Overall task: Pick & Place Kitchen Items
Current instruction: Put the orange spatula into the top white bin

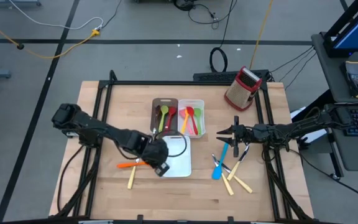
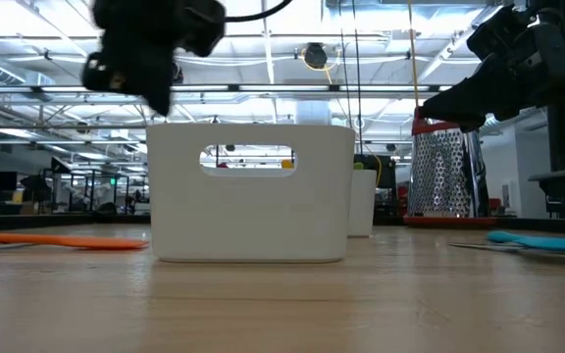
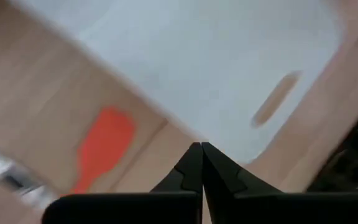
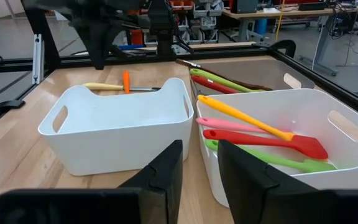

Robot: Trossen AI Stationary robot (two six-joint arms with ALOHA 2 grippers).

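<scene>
On the table, you have three trays near the middle and utensils on both sides of them.
Left gripper (image 3: 201, 163): clenched on nothing, fingertips pressed together, hanging over the near-left edge of the empty white tray (image 1: 178, 163).
Right gripper (image 4: 199, 168): part open with nothing between its fingers, held above the table right of the trays and facing them.
Already sorted: you can see red and green spoons in the dark-brown tray (image 1: 156, 102), and orange, pink, red and green spatulas in the far white tray (image 1: 201, 109).
Still loose, left side: the orange spatula (image 1: 127, 165) lies on the wood just left of the empty tray, with a cream-handled knife (image 1: 131, 178) beside it.
Still loose, right side: the blue spatula (image 1: 219, 163) and more cream-handled knives (image 1: 236, 182) lie in a cluster near the front right.
Not part of the job: the box grater (image 1: 243, 87) stands at the far right corner.
Progress: roughly halfway, by your judgement of the count; the near tray holds nothing yet.
Likely next: the orange spatula is closest to your left gripper.
</scene>
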